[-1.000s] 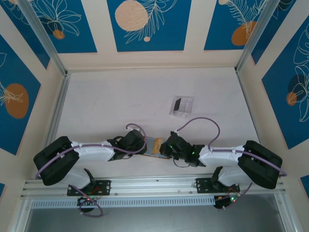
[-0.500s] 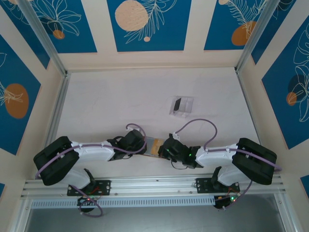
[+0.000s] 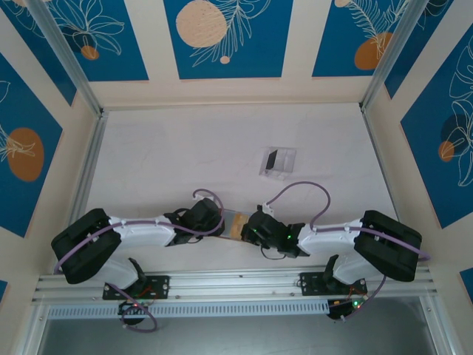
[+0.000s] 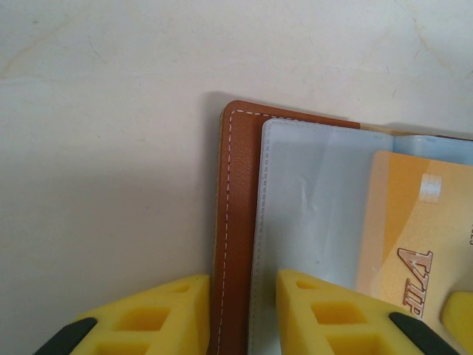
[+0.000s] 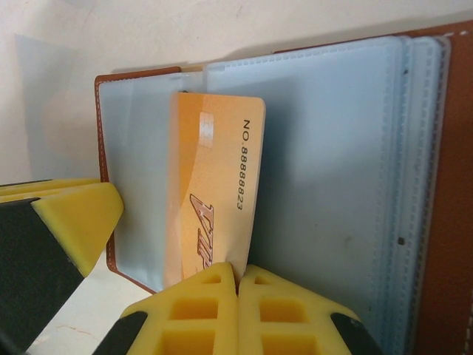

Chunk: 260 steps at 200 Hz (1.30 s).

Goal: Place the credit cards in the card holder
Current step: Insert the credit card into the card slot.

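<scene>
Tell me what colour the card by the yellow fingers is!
The card is shiny orange-gold with dark lettering. The right wrist view shows it best.

A clear plastic tray (image 3: 287, 164) sits mid-desk (image 3: 170, 155); blue floral panels (image 3: 222, 37) line the walls.

My white table (image 3: 185, 148) sat boxed in by cream walls (image 3: 297, 44) carrying blue panels (image 3: 251, 55) with orange circles and white leaves.
</scene>
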Tool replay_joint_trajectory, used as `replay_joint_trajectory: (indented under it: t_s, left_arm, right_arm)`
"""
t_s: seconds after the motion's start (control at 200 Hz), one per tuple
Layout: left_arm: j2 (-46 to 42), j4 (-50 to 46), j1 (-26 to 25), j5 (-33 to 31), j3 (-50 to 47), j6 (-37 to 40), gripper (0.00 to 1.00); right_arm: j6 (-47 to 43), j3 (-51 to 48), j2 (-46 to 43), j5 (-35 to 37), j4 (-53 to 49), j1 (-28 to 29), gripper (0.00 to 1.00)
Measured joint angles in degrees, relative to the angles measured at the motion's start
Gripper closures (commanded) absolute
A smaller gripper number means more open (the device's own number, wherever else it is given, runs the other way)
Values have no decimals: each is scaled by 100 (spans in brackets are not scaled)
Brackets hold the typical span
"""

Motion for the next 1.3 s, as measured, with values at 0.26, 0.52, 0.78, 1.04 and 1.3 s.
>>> replay_joint_trajectory:
  t_s: [0.26, 0.52, 0.78, 1.04, 1.3]
  left_arm:
    - [9, -2, 0, 0, 11, 0, 72]
    - [-2, -20, 0, -7, 11, -2, 72]
    - [-46, -44, 0, -46, -15, -9, 71]
    - [-46, 31, -11, -42, -50, -50, 71]
    - [-46, 42, -15, -44, -50, -48, 71]
  right_arm:
    - [-304, 380, 420, -310, -20, -140, 100]
    - [-483, 647, 876, -588, 181, -216, 100]
    - [-627, 782, 970, -813, 142, -317, 80]
    - [-1196, 1259, 737, -1692, -1043, -732, 65]
    - [-1838, 1823, 597, -2164, -2310, -1060, 84]
